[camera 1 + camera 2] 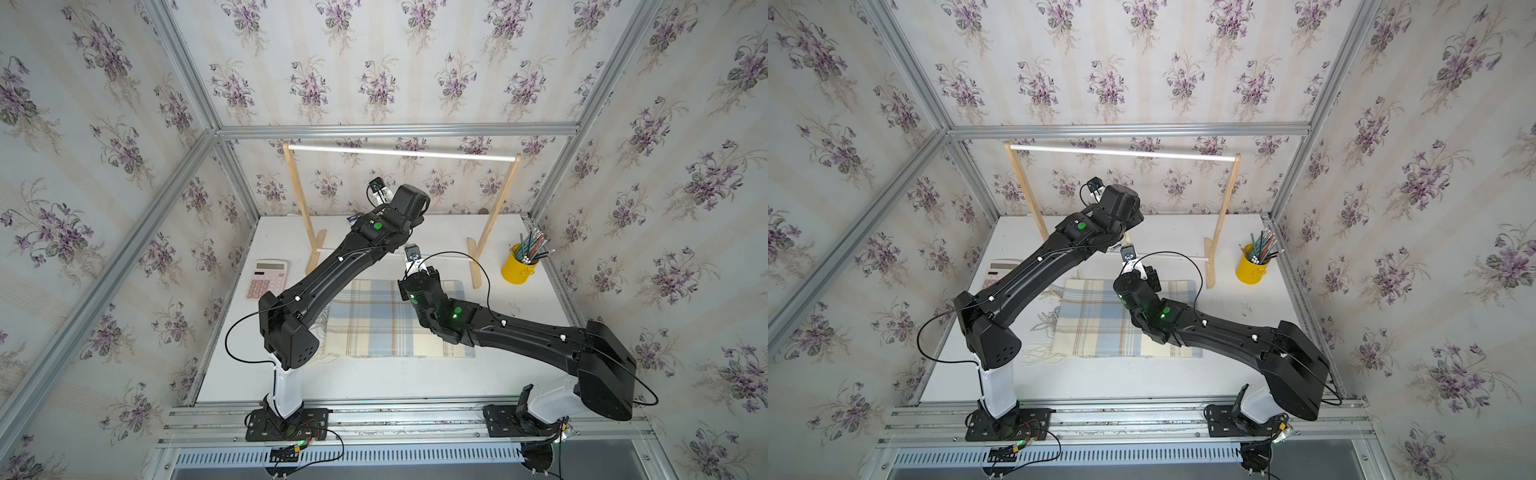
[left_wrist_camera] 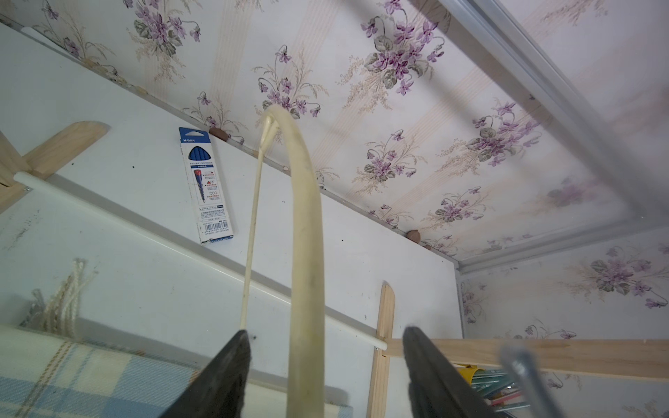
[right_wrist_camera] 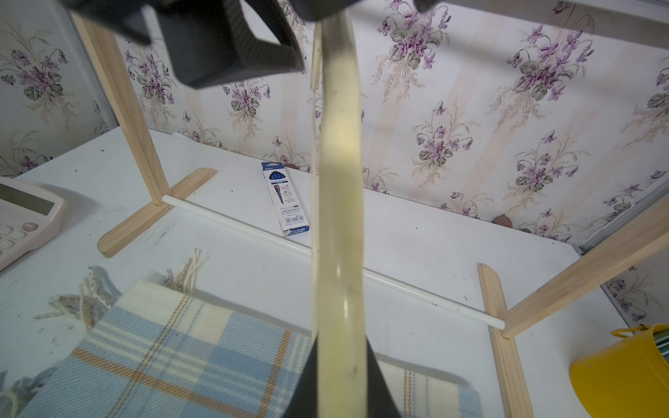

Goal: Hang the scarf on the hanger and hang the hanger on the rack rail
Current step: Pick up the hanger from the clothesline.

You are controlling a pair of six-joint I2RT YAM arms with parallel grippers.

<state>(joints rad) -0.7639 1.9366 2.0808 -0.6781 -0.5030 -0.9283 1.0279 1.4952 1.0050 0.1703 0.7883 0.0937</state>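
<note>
The scarf [image 1: 374, 320], plaid in pale blue and cream, lies folded flat on the middle of the white table [image 1: 374, 378], and its fringe shows in the right wrist view [image 3: 90, 293]. The hanger [image 3: 340, 181] is a pale wooden one held up above the scarf's far edge. My right gripper [image 3: 340, 340] is shut on one of its curved arms. My left gripper [image 2: 325, 330] straddles the other curved arm [image 2: 307, 217]. Its jaws stand apart, with a gap on each side of the wood. The thin lower bar [image 2: 253, 217] runs beside one fingertip. In both top views the arms hide most of the hanger.
A wooden rack with a white top rod [image 1: 399, 153] and a white floor rod [image 3: 253, 228] stands at the back. A blue pencil box [image 3: 286, 199] lies behind it. A pink calculator [image 1: 268, 278] sits at the left, and a yellow cup of pencils [image 1: 517, 264] at the right.
</note>
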